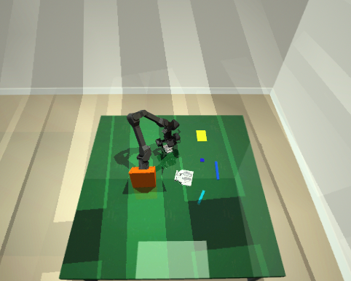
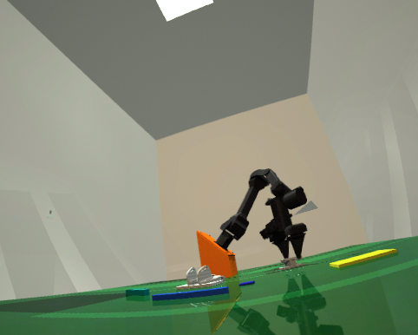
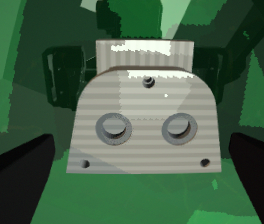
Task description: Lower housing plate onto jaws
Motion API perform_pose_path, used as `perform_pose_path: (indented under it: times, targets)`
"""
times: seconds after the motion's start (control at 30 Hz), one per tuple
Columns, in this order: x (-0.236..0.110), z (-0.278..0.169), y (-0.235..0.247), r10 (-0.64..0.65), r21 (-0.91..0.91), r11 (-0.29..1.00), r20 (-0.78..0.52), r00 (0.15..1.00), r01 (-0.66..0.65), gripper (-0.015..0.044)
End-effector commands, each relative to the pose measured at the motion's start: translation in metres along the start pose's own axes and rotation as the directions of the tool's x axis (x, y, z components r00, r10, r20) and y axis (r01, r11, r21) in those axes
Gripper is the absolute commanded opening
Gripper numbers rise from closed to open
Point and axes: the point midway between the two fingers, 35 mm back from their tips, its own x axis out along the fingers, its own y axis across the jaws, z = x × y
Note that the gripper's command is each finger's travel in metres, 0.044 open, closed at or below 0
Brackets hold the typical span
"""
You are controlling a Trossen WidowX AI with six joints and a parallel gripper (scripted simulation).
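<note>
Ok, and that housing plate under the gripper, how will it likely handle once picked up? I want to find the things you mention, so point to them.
The housing plate [image 1: 167, 148] [image 2: 290, 263] [image 3: 145, 107] looks rigid, so it probably won't bend. Its straight front edge and rounded shoulders suggest an uneven grip could let it twist. The raised block along its back edge may make it tip slightly that way.

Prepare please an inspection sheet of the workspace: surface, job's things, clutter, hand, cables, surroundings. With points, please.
Surface: green table top [image 1: 116, 233] [image 2: 333, 299], with light and dark patches.
Job's things: housing plate [image 1: 167, 148] [image 2: 291, 263] [image 3: 145, 102], lying on the table, not on the jaw base; white base with two upright jaws [image 1: 184, 177] [image 2: 200, 281], standing apart from it.
Clutter: yellow plate [image 1: 202, 135] [image 2: 363, 258], long blue bar [image 1: 217, 170] [image 2: 191, 293], cyan bar [image 1: 201, 197] [image 2: 137, 292], small blue square [image 1: 202, 160] [image 2: 247, 283].
Hand [image 1: 167, 145] [image 2: 291, 257] [image 3: 143, 142]: open above the housing plate, holding nothing.
Cables: nothing seen.
Surroundings: orange block [image 1: 143, 179] [image 2: 216, 259] at the arm's base; pale walls.
</note>
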Motion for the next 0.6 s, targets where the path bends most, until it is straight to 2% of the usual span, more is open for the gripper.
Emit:
perform_pose_path:
  times: [0.0,0.57]
  targets:
    - [0.0075,0.0014,-0.0007,0.000,0.007,1.000,0.005,1.000,0.000,0.0440]
    - [0.0160,0.0013,-0.0011,0.000,0.008,1.000,0.004,1.000,0.000,0.0440]
